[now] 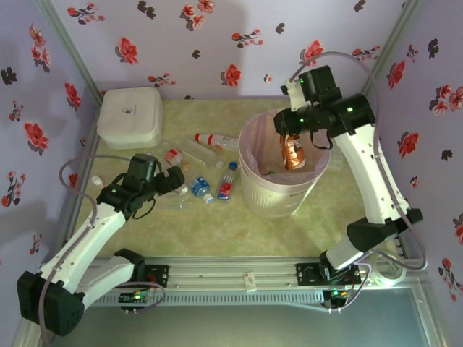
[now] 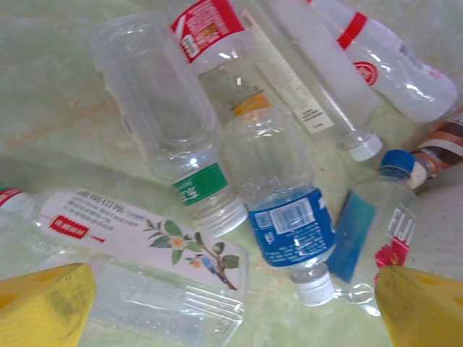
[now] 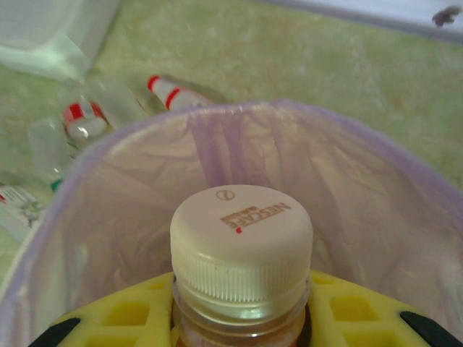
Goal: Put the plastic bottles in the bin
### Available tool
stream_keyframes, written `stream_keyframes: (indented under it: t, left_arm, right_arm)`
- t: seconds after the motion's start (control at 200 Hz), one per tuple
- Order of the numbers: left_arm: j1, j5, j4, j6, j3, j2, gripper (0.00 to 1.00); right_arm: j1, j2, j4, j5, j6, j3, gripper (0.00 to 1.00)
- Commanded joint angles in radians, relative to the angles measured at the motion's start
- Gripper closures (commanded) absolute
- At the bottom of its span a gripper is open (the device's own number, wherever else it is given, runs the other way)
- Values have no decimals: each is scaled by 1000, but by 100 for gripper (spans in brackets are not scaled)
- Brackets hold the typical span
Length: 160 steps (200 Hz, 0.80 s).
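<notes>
Cream-capped bottle (image 3: 241, 246) pinched at neck by right pincer (image 3: 242, 325), over the bin (image 1: 278, 199) mouth: drop-off step; next, release. Left pincer (image 2: 231, 311) spread above bottles (image 2: 286, 217) heaped on bench (image 1: 217, 231); must pick one.

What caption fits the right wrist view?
Right gripper holds a capped bottle over the lined bin.

Lilac walls (image 1: 108, 22) w/ red & black flower print, pale green marbled tabletop (image 1: 210, 231), metal rail (image 1: 217, 272) nr front edge
</notes>
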Motion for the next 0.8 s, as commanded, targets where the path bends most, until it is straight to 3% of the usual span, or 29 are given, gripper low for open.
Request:
stream_keyframes:
  t: [0.0,0.795]
  left_arm:
    - [15,-47,-40,-51,-33,-26,2]
    - [29,-51,6,-211,-84,-9,9]
  right_arm:
    - [31,36,-74,70,-56,1,66]
    - [55,41,219,17,-4,-514,66]
